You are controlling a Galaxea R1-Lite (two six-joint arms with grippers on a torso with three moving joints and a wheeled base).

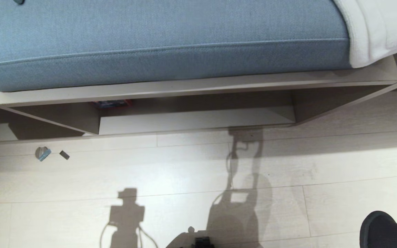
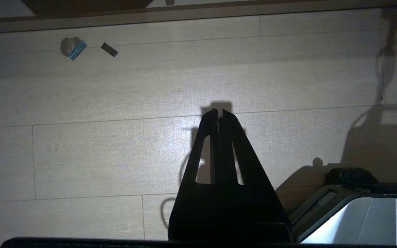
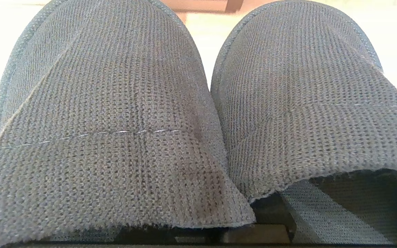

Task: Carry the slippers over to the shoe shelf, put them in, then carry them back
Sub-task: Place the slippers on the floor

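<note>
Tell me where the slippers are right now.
The slippers sit side by side at the head view's bottom right corner, over the pale floor, well short of the shoe shelf; they fill the right wrist view.

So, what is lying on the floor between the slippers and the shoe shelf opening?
In the head view, only bare pale floor boards with shadows lie between the slippers and the shoe shelf. The small scraps lie far off to the left.

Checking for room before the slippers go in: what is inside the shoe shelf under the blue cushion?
Inside the taupe shoe shelf, a red-and-blue object lies at the back left; the pale base is otherwise bare. The bench top hides the rest.
</note>
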